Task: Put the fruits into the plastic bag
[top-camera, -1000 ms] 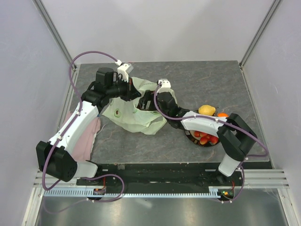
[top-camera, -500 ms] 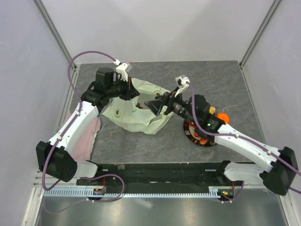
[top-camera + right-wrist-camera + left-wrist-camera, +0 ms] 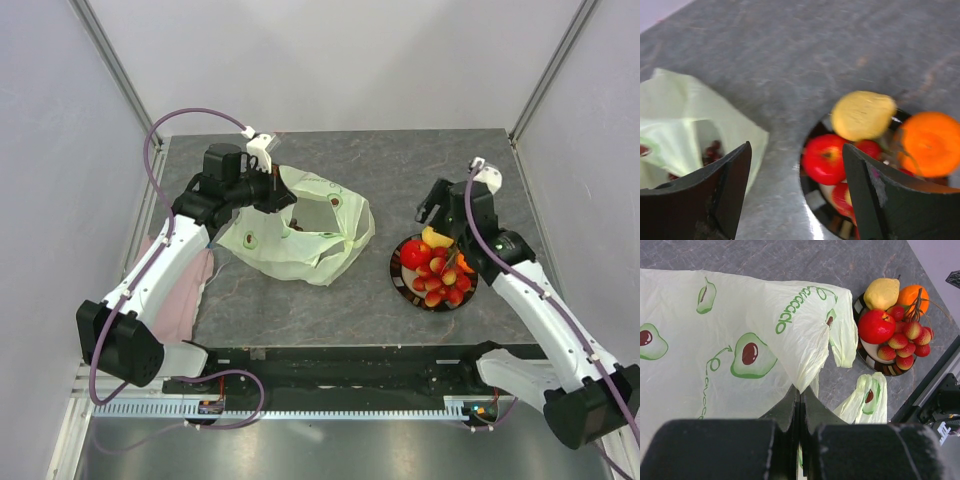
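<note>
Right gripper is spread wide, holding nothing, above the red apple and yellow pear. Left gripper is pressed together, pinching the plastic bag.

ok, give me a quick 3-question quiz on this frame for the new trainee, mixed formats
1. True or false: the left gripper is shut on an edge of the plastic bag.
2. Fill the gap: the right gripper is ____ and holds nothing, above the far edge of the plate.
3. Where is the red apple? A) inside the plastic bag. B) on the plate with the other fruits. C) in the right gripper.

Key: 1 true; 2 open; 3 B.
</note>
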Robot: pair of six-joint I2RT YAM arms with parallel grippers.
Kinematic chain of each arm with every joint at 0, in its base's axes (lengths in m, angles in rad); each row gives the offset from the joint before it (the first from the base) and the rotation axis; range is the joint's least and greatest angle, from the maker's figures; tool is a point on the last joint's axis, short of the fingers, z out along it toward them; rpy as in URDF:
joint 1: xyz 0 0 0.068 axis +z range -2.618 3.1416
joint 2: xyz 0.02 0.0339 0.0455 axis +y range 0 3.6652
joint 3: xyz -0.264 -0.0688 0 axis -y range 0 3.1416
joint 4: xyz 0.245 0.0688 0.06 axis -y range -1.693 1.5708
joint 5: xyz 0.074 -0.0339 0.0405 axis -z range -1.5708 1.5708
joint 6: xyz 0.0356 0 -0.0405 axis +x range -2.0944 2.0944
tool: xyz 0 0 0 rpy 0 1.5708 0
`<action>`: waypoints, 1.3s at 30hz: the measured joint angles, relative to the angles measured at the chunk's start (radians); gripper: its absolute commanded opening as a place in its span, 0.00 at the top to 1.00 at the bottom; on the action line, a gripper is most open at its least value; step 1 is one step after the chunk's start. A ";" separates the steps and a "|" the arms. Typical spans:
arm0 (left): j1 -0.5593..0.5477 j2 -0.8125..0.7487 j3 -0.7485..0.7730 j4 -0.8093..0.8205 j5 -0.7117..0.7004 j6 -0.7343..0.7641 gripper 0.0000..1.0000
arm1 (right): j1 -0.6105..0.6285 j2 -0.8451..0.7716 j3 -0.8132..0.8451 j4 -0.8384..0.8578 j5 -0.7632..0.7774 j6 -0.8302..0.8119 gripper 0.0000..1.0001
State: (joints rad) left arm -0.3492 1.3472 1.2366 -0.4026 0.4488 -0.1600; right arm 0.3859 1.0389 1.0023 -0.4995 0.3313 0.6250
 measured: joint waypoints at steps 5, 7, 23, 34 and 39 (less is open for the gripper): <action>0.000 -0.004 0.000 0.000 0.003 0.000 0.98 | -0.182 -0.019 -0.043 -0.094 -0.001 -0.038 0.18; 0.000 -0.008 0.000 0.000 0.005 0.000 0.98 | -0.279 -0.019 -0.084 -0.106 -0.020 -0.057 0.18; 0.000 -0.021 0.000 0.000 0.006 0.000 0.98 | -0.481 -0.019 -0.277 -0.021 -0.250 -0.151 0.31; 0.000 -0.021 0.000 0.000 0.008 -0.001 0.98 | -0.481 -0.012 -0.320 0.066 -0.321 -0.164 0.50; 0.000 -0.021 0.000 0.000 0.007 -0.001 0.98 | -0.481 0.027 -0.324 0.105 -0.364 -0.169 0.50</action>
State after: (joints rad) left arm -0.3492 1.3258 1.2366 -0.4023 0.4561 -0.1612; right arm -0.0948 1.0664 0.6785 -0.3950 -0.0322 0.4557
